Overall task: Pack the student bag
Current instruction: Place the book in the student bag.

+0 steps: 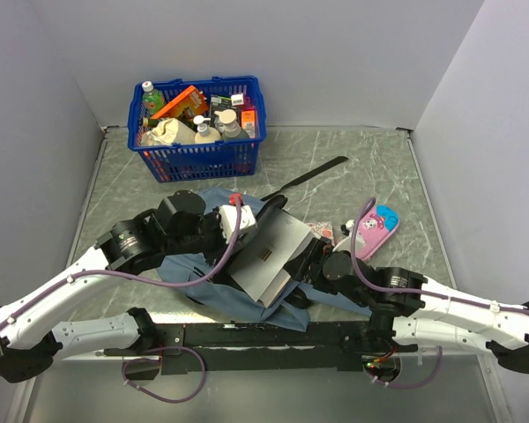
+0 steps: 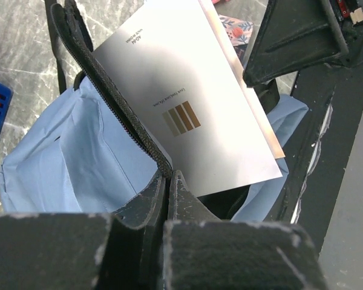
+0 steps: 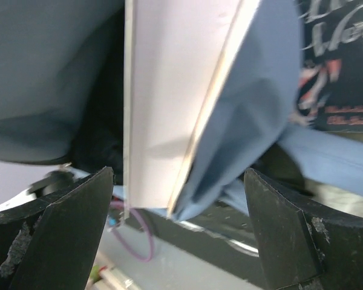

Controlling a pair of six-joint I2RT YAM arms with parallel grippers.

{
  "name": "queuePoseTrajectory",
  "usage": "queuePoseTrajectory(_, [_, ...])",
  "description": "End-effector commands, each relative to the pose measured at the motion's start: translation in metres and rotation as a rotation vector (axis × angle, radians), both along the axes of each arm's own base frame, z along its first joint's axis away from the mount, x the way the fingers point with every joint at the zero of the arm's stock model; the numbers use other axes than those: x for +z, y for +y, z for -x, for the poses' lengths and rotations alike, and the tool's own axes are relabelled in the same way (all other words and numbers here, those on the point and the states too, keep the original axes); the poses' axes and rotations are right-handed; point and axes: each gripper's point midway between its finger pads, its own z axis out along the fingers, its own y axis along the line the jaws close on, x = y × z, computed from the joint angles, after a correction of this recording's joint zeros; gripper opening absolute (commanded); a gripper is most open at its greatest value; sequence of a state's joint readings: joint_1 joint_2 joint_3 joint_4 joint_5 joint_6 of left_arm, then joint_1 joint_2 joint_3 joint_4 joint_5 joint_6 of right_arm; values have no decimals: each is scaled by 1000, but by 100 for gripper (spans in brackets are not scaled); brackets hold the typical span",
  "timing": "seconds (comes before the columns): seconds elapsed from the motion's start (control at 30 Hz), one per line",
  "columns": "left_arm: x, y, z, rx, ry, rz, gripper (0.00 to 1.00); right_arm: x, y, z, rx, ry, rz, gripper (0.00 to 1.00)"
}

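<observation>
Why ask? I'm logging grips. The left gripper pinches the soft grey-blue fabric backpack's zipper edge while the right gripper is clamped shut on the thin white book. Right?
No. The right gripper is open, jaws wide of the thin white book, as the right wrist view shows. The left gripper pinches the backpack by its zipper edge.

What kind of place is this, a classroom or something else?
Likely a robot test cell: a marble-patterned table walled in by plain grey panels, with a left arm and right arm mounted at its near edge.
</observation>
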State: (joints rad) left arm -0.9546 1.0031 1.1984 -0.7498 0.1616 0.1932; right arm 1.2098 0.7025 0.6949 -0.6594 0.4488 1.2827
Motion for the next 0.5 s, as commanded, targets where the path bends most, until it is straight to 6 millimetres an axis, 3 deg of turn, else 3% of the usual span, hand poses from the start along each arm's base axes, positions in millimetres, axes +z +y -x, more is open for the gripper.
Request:
queuePoseTrajectory(0.0, [37,-13,-2,-26,-60,136,1,9,-17,-13,-51,-75,48,95])
queuePoseTrajectory(0.23, [34,-14,-3,-28,-54,126,1,40,-4,-42,-92,-214,-24,93])
queuePoseTrajectory(0.47, [34,-14,-4,-24,-51,131,1,32,12,-52,-77,-204,-33,91])
